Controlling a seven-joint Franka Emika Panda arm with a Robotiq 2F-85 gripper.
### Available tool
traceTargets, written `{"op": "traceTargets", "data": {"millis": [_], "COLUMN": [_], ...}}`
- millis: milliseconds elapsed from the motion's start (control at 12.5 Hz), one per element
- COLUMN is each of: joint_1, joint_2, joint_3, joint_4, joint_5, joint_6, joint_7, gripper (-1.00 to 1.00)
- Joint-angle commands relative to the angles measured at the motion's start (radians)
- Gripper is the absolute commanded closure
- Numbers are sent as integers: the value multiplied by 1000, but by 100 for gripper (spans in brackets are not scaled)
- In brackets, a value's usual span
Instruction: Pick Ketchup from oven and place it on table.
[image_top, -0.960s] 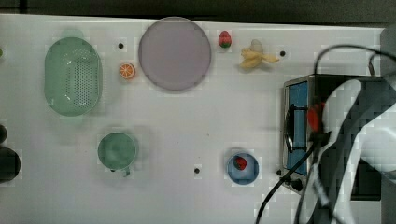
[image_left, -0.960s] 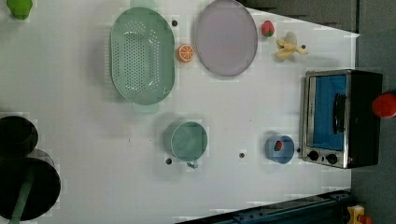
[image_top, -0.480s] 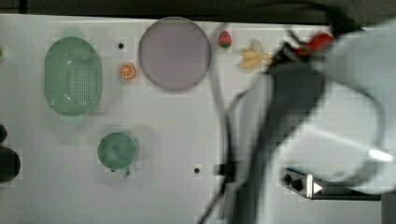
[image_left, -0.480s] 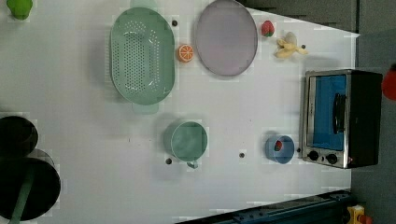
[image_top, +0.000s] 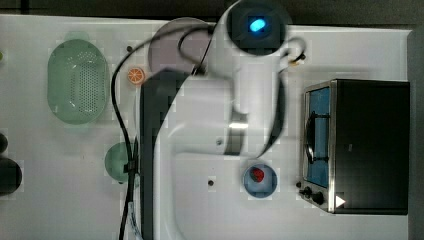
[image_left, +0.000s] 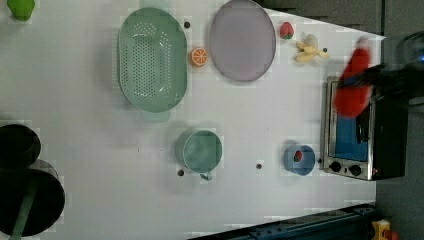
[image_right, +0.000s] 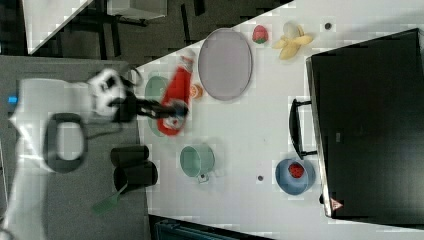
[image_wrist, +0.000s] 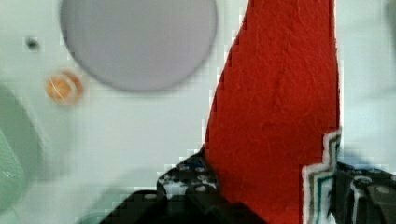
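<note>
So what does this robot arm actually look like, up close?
The arm is made of rounded, glossy white segments with dark grey and black sections between them. A black cable loops along it. One end cap carries a glowing blue light. The gripper at its tip is black, behind a white and black wrist piece.

Red Ketchup (image_right: 176, 95); pale purple plate (image_left: 242, 40); mint-green colander (image_left: 152, 59); blue-glass oven (image_left: 356, 135); white table (image_left: 90, 140).

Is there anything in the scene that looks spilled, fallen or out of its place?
Nothing is spilled or damaged. The one thing off its support is the Ketchup: the gripper holds it in the air, lying tilted rather than upright. The oven door is shut, and the fruit lies on the table or in the blue bowl.
</note>
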Motion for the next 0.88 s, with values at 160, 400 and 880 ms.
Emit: {"op": "traceTargets", "data": {"millis": [160,400,880], "joint_1": [-11,-9,-16], "joint_2": [-17,8,97], "joint_3": [19,26,6], "joint_4": [-147,-272,-495], "joint_5": [-20,-20,-20], "joint_6": [153,300,629], "joint_7": [142,142,142], "gripper": [-29,-29,-29]}}
